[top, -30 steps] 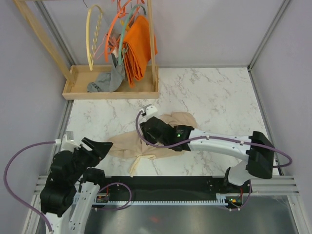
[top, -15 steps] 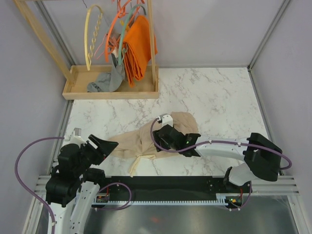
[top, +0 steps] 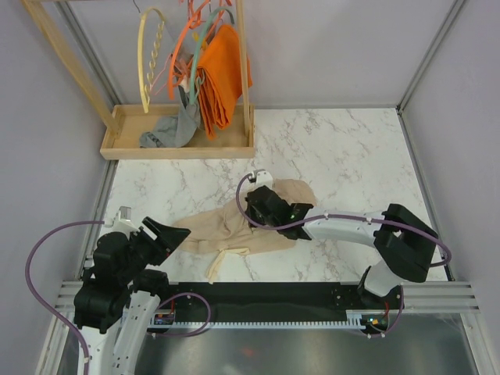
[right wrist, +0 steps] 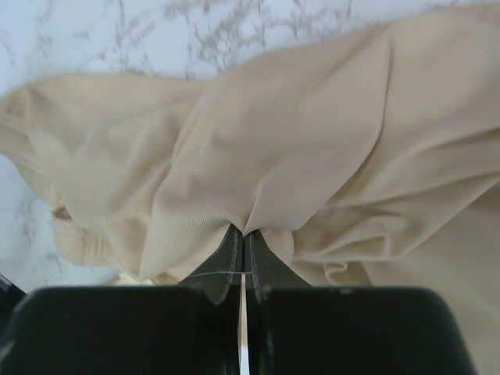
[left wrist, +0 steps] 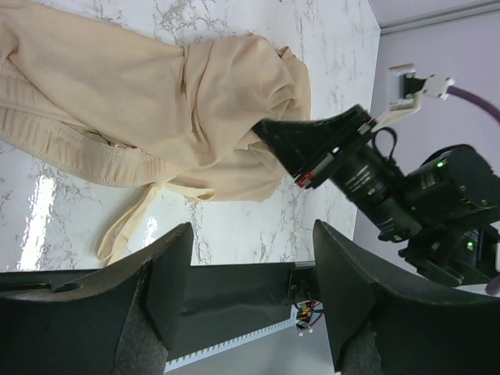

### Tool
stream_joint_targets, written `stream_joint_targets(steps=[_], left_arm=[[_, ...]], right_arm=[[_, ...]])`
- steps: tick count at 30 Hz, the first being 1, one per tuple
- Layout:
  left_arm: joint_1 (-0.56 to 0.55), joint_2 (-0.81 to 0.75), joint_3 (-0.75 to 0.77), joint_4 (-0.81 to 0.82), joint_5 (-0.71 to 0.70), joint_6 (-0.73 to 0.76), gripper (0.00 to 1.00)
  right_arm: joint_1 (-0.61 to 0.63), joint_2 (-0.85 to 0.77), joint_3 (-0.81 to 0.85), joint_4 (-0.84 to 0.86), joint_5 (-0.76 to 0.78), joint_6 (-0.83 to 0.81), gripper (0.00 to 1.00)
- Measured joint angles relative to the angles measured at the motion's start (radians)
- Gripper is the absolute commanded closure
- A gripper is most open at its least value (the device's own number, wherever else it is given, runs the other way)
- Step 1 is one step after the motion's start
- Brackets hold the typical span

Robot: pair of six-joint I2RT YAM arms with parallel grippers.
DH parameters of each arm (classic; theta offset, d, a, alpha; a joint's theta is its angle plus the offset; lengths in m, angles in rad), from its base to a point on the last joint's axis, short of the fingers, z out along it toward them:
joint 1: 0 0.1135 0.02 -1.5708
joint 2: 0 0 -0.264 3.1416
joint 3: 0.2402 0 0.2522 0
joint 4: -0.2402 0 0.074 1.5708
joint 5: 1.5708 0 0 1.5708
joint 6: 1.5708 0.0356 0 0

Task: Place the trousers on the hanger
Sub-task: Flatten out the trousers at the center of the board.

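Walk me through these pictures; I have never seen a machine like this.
Two robot arms are bolted at the near edge of a marble table, each ending in a two-finger pincer. One picture looks down from above; the other two come from cameras on the wrists. Beige trousers lie crumpled on the table. The right pincer is shut on a fold of them. The left pincer stands open nearby, holding nothing. At the back, a wooden rack carries a pale hanger, an orange cloth and other hangers.
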Motion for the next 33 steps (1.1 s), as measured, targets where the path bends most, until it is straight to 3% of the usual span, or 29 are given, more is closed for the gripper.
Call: stream_joint_targets(steps=[3,6,9,10,12,16,18,19,23,24,28,33], left_arm=[[0.000,0.000,0.000,0.000,0.000,0.000,0.30],[0.000,0.000,0.000,0.000,0.000,0.000,0.30],[0.000,0.000,0.000,0.000,0.000,0.000,0.30],[0.000,0.000,0.000,0.000,0.000,0.000,0.30],[0.000,0.000,0.000,0.000,0.000,0.000,0.30],[0.000,-0.001,0.000,0.000,-0.001,0.000,0.30],[0.000,-0.001,0.000,0.000,-0.001,0.000,0.30],[0.000,-0.001,0.000,0.000,-0.001,0.000,0.30],[0.000,-0.001,0.000,0.003,-0.002,0.000,0.30],[0.000,-0.001,0.000,0.003,-0.002,0.000,0.30],[0.000,-0.001,0.000,0.003,-0.001,0.000,0.30],[0.000,-0.001,0.000,0.003,0.000,0.000,0.30]], right_arm=[[-0.051,-0.020,0.055,0.004,0.000,0.008,1.00],[-0.142,-0.036,0.125,0.005,-0.016,0.025,0.59],[-0.266,-0.012,0.225,-0.010,-0.066,0.022,0.36],[-0.301,0.005,0.258,-0.014,-0.079,0.022,0.23],[-0.354,0.026,0.283,-0.027,-0.087,0.008,0.21],[-0.358,0.008,0.210,-0.061,-0.148,-0.018,0.28],[-0.295,-0.029,0.127,-0.064,-0.174,-0.027,0.32],[-0.249,-0.051,0.084,-0.064,-0.190,-0.027,0.40],[-0.103,-0.093,-0.042,-0.008,-0.251,0.005,0.54],[-0.089,-0.094,-0.072,0.017,-0.259,0.021,0.55],[-0.084,-0.078,-0.144,0.077,-0.258,0.076,0.38],[-0.077,-0.016,-0.146,0.142,-0.253,0.100,0.37]])
